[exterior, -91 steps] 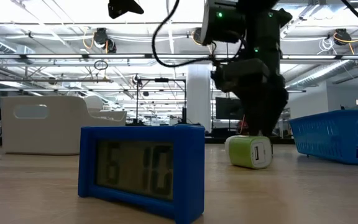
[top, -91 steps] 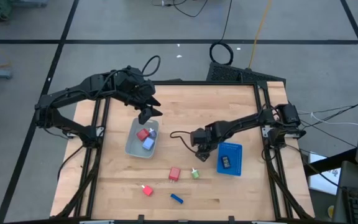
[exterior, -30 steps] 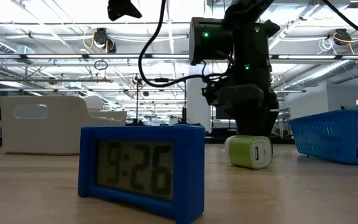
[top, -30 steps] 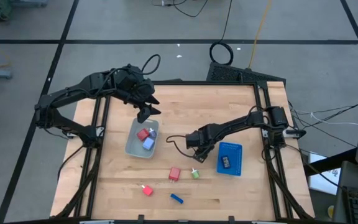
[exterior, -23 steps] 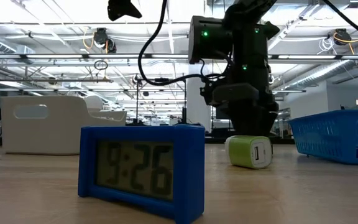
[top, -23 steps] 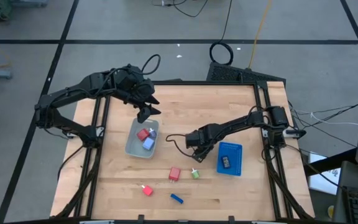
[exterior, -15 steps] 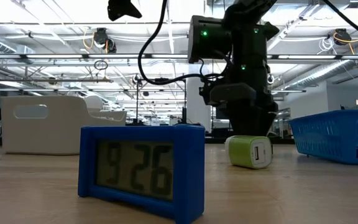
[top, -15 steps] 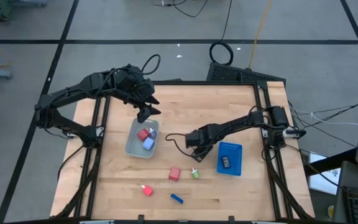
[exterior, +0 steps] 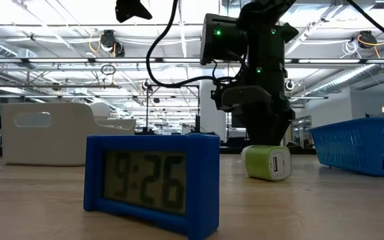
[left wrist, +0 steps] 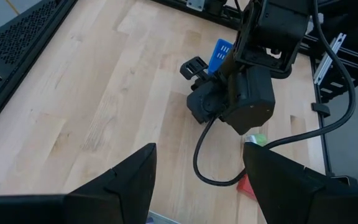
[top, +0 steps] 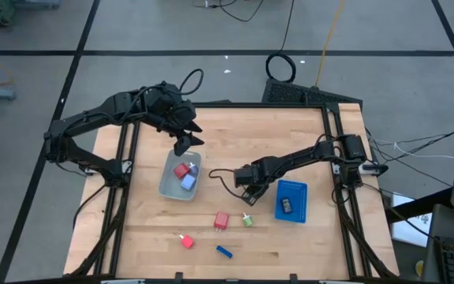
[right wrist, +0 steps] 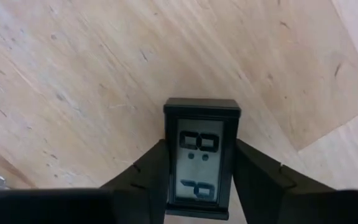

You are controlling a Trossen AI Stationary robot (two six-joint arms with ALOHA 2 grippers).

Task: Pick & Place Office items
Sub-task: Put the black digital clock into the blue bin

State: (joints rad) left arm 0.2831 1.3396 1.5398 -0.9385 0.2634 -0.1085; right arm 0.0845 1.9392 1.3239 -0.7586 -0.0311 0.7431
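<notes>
From above we see the left end effector [top: 185, 143] hovering apart and empty over the grey tray [top: 169, 187], which holds red and blue items. On the counter [top: 306, 134] lie a red block [top: 221, 220], a green charger [top: 247, 220] and a blue clock [exterior: 152, 185]. Only the right wrist view shows the black clock [right wrist: 200, 154] clamped by the right end effector [right wrist: 199, 186]. A second ago those fingers stood wider.
</notes>
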